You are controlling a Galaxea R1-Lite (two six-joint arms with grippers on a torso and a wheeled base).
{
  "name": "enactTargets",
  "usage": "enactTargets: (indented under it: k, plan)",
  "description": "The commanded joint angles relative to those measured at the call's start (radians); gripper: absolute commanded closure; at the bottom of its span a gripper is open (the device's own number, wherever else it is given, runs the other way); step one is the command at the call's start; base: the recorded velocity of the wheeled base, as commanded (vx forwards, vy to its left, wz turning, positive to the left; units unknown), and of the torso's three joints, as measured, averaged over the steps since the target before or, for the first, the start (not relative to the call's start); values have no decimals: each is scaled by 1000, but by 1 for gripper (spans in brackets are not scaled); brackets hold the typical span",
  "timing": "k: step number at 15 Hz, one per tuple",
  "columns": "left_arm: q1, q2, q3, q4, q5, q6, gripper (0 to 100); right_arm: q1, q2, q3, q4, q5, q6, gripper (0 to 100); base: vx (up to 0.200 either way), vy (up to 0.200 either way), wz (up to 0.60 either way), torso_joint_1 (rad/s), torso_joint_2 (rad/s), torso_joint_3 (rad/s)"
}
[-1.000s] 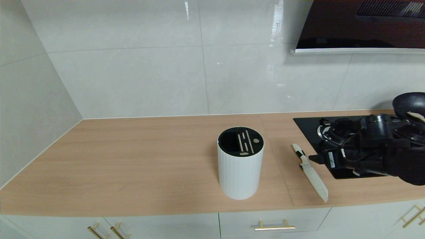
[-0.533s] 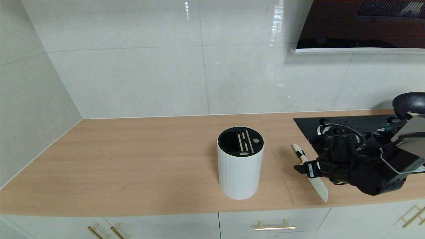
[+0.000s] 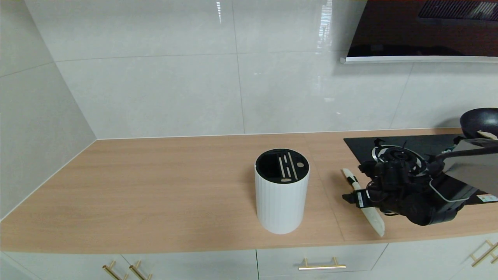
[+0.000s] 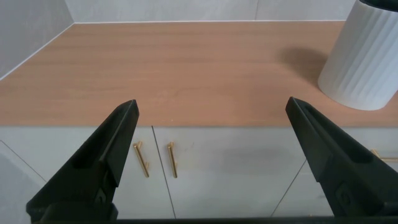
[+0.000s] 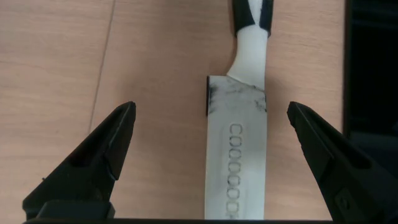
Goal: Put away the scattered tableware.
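**R end effector wide over the knife, knife flat on the surface**

I've got the R end effector (image 3: 354, 197) low over the knife (image 3: 374, 222), fingers spread wide. In the R wrist cam the end effector (image 5: 210, 112) straddles the knife (image 5: 236, 143) approx. where blade meets handle. One finger sits on each side, both apart from the blade, nothing gripped. Can't tell if any part touches the surface (image 3: 155, 186).

The knife lies flat on the wood surface between the holder (image 3: 282, 194) and the hob (image 3: 435, 143). Its handle points toward the wall and its tip toward the front edge, near the rim. The blade is white w/ grey marbling and a row of oval dimples. The handle is white w/ a black band.

The holder is a white ribbed cylinder, upright, w/ a black top insert that has narrow slots plus one bigger opening. It's near the knife but not touching.

The L end effector (image 4: 211, 104) is also wide open and holds nothing. It hangs in front of the surface edge above the cabinet fronts w/ brass handles (image 4: 142, 160). The holder (image 4: 367, 56) is off to one side of it.

There's a black pan (image 3: 478, 121) at the far R by the hob and a dark hood (image 3: 424, 31) on the tiled wall above.
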Motion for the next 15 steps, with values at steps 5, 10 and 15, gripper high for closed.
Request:
enactTargets:
  k: [5,10,15]
  plan:
    - [0,2,0,0,0,0,0,-18,36,-27,0,8,3,0,0,0,0,0,0,0]
    - [0,2,0,0,0,0,0,-21,50,-50,0,37,45,0,0,0,0,0,0,0]
    - [0,2,0,0,0,0,0,-24,67,-53,0,42,46,0,0,0,0,0,0,0]
